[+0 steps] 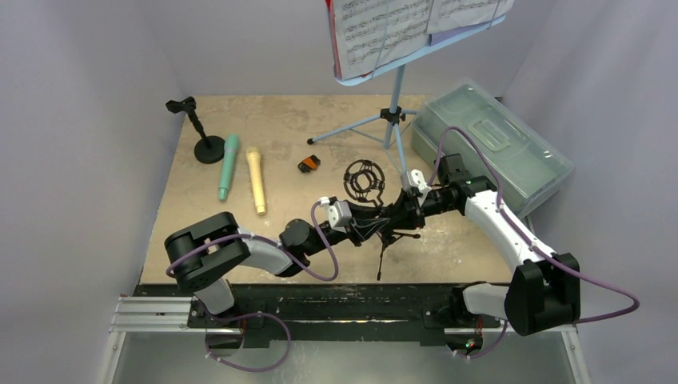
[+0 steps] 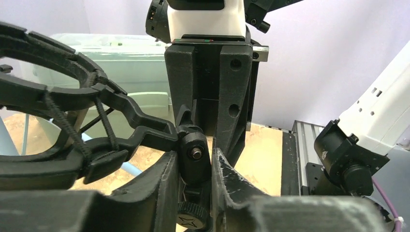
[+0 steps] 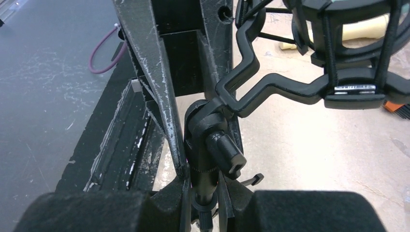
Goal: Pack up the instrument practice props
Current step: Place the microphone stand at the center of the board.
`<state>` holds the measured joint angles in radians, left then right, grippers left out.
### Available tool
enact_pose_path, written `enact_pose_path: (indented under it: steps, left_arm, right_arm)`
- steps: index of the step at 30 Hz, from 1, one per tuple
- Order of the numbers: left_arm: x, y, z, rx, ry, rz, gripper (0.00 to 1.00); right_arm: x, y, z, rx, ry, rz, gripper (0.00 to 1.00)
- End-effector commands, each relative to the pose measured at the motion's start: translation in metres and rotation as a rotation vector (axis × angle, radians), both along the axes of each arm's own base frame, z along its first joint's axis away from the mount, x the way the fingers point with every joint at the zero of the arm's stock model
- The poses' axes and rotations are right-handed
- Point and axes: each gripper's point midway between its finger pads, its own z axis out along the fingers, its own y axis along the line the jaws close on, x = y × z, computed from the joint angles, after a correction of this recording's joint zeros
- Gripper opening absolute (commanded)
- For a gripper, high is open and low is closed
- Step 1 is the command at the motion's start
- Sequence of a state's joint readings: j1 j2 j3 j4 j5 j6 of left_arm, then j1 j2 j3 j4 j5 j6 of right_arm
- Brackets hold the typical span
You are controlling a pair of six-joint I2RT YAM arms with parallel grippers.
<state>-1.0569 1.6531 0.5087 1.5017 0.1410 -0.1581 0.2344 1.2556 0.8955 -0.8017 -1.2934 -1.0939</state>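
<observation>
The black microphone tripod (image 1: 382,240) is held up over the table's near middle, its legs spread out and its ring-shaped mount (image 1: 364,181) tilted toward the back. My right gripper (image 3: 205,186) is shut on the stem just below the swivel joint (image 3: 212,130). My left gripper (image 2: 196,154) comes from the opposite side, its jaws pressed against both sides of that joint (image 2: 195,153). A teal microphone (image 1: 228,166) and a beige microphone (image 1: 256,180) lie side by side at the left. The round-base pole (image 1: 201,134) stands behind them. The light-blue music rack (image 1: 393,104) with white sheets (image 1: 384,28) stands at the back.
A translucent grey-green box (image 1: 489,146) with its lid on sits at the right, close behind my right arm. A small orange and black object (image 1: 309,164) lies on the table between the microphones and the rack's legs. The table's near edge is a black rail (image 1: 336,292).
</observation>
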Motion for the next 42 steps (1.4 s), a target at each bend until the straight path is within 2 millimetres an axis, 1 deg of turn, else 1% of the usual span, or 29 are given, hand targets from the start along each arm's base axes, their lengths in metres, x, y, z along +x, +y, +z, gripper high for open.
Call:
enact_pose_path:
  steps: [1, 2, 5, 6, 8, 14, 16, 21, 26, 29, 34, 37, 39, 40, 42]
  left_arm:
    - [-0.01, 0.003, 0.054, -0.169, -0.107, -0.03, 0.09]
    - [-0.009, 0.003, 0.053, -0.162, -0.102, -0.027, 0.0]
    - [-0.004, 0.007, 0.053, -0.159, -0.074, 0.002, 0.0]
    - [-0.002, 0.009, 0.055, -0.161, -0.067, 0.016, 0.0]
    - [0.002, 0.014, 0.058, -0.162, -0.055, 0.05, 0.0]
    - [0.007, 0.025, 0.074, -0.143, -0.081, 0.112, 0.0]
    - [0.008, 0.03, 0.078, -0.13, -0.093, 0.134, 0.0]
    - [0.013, 0.046, 0.079, -0.103, -0.105, 0.182, 0.0]
    - [0.016, 0.05, 0.072, -0.033, -0.105, 0.201, 0.0]
    - [0.019, 0.045, 0.062, 0.043, -0.104, 0.201, 0.0]
    - [0.02, 0.027, 0.038, 0.185, -0.111, 0.15, 0.0]
    - [0.02, 0.013, 0.023, 0.234, -0.101, 0.109, 0.0]
    - [0.021, 0.008, 0.014, 0.253, -0.094, 0.099, 0.0]
    - [0.023, 0.006, 0.009, 0.264, -0.088, 0.104, 0.01]
    - [0.026, 0.007, 0.001, 0.279, -0.074, 0.121, 0.1]
  right_arm:
    - [-0.001, 0.005, 0.018, 0.063, -0.031, 0.026, 0.0]
    - [-0.001, 0.005, 0.018, 0.063, -0.03, 0.026, 0.0]
    - [-0.001, 0.005, 0.018, 0.063, -0.03, 0.025, 0.01]
    - [-0.001, 0.005, 0.018, 0.063, -0.025, 0.024, 0.03]
    - [0.0, 0.005, 0.017, 0.062, -0.018, 0.02, 0.13]
    - [0.0, 0.005, 0.017, 0.061, -0.016, 0.017, 0.53]
    - [-0.001, 0.005, 0.018, 0.062, -0.021, 0.017, 0.64]
    - [-0.001, 0.004, 0.017, 0.054, -0.033, 0.017, 0.8]
    - [0.002, 0.002, 0.018, 0.03, -0.056, 0.004, 0.89]
    - [0.006, -0.002, 0.018, 0.007, -0.069, -0.017, 0.92]
    - [0.016, -0.009, 0.021, -0.019, -0.081, -0.066, 0.94]
    - [0.024, -0.016, 0.023, -0.043, -0.1, -0.107, 0.94]
    - [0.027, -0.02, 0.024, -0.04, -0.097, -0.127, 0.95]
    - [0.027, -0.021, 0.025, -0.037, -0.097, -0.131, 0.95]
    - [0.027, -0.022, 0.025, -0.035, -0.097, -0.135, 0.95]
